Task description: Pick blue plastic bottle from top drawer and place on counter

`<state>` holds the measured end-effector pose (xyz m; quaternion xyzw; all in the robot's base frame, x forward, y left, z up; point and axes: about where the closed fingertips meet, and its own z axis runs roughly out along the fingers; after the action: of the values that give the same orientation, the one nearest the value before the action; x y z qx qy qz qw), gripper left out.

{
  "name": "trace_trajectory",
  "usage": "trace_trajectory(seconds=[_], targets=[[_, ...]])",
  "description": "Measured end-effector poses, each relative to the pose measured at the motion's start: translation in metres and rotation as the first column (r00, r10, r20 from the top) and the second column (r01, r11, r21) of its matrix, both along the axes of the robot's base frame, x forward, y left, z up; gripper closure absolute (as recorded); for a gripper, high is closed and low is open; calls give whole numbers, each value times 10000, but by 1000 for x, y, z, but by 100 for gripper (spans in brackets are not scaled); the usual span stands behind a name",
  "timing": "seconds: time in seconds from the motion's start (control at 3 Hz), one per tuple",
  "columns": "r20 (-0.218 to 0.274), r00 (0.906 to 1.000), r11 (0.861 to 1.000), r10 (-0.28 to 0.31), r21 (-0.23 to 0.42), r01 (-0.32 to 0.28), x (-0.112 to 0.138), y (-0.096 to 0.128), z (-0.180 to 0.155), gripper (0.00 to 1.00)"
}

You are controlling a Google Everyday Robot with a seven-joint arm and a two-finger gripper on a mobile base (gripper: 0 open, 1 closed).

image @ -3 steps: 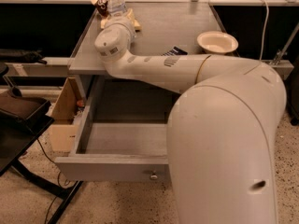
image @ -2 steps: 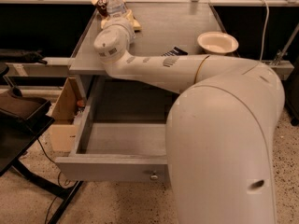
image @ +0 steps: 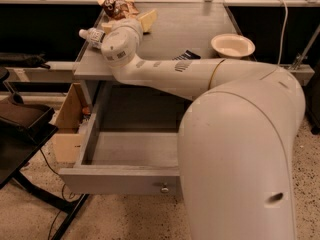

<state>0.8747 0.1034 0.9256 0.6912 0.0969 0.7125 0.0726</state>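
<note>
The blue plastic bottle (image: 93, 35) lies on its side on the counter (image: 200, 24) near its left edge, white cap pointing left. My gripper (image: 131, 26) is over the counter's far left part, just right of the bottle and largely hidden behind the arm's round joint (image: 119, 44). I cannot tell whether it touches the bottle. The top drawer (image: 120, 180) stands pulled open below the counter. Its knob (image: 164, 188) faces me and the visible floor is bare. My arm hides the drawer's right part.
A cream bowl (image: 232, 45) sits at the counter's right. A dark flat packet (image: 186, 55) lies mid-counter. A brown snack bag (image: 117, 6) lies at the far left. A cardboard box (image: 67, 119) and a black stand (image: 20, 129) are left of the drawer.
The bottle stood upright at the counter's far left; now it lies on its side nearer the left edge. The arm's end has shifted slightly.
</note>
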Motion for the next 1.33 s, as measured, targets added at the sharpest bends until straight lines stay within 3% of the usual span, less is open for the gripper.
trace_trajectory(seconds=[0.67,1.0,1.33], targets=[[0,9999,9996,103,-274,-103,-2,3,10,0],[51,9995,9976,324,-617,-320,-13,-18,60,0],[99,9932,9894,1162,-893,-1149,-42,-44,137,0]])
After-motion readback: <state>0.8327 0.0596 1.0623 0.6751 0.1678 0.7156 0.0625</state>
